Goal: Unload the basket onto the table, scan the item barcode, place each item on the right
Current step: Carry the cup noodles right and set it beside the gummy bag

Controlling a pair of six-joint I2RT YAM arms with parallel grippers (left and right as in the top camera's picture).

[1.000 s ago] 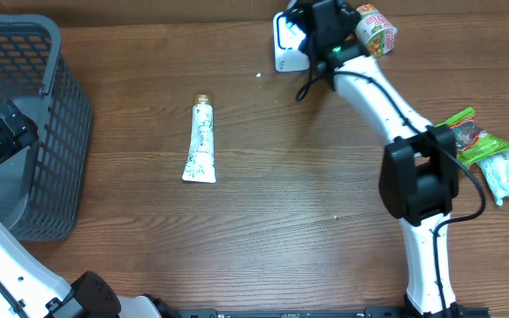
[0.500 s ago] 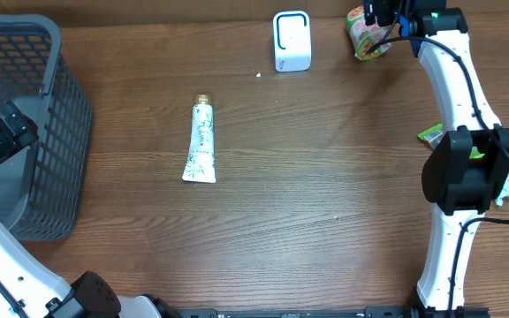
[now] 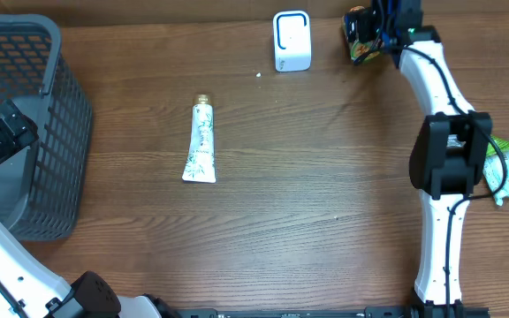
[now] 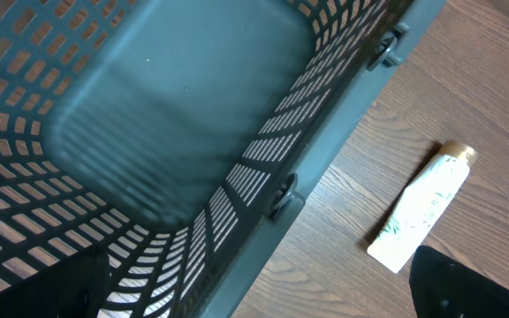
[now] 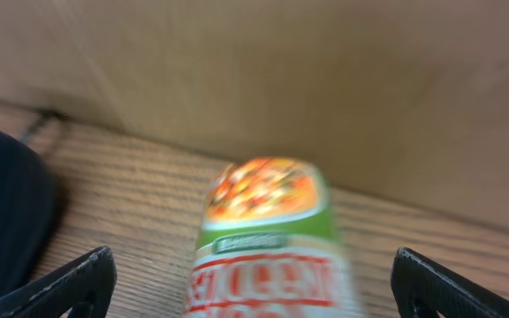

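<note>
**Can lies between the open fingers of the right tool at the far edge of the counter**

The right tool point(image 3: 380, 23) is at the back of the counter point(image 3: 325, 203), close to the wall, with its fingers point(image 5: 69, 281) spread wide. The food can point(image 5: 268, 238) lies on its side between them; its green and red label and picture top face the wrist camera. Neither finger touches it, so nothing is gripped. The wrist picture is blurred and no barcode can be made out. From overhead, the can sits just right of the white scanner point(image 3: 292, 40), a small gap between the two.

The left tool point(image 3: 7, 132) hangs over the grey basket point(image 3: 56, 106) at the left side, its fingers wide apart and holding nothing; the wrist view looks down into the basket's bare bottom.

A white tube point(image 3: 201, 141) with a gold cap lies flat on the wood between basket and scanner, well apart from both. Green and clear packets point(image 3: 500, 168) lie at the right edge, beside the right arm
</note>
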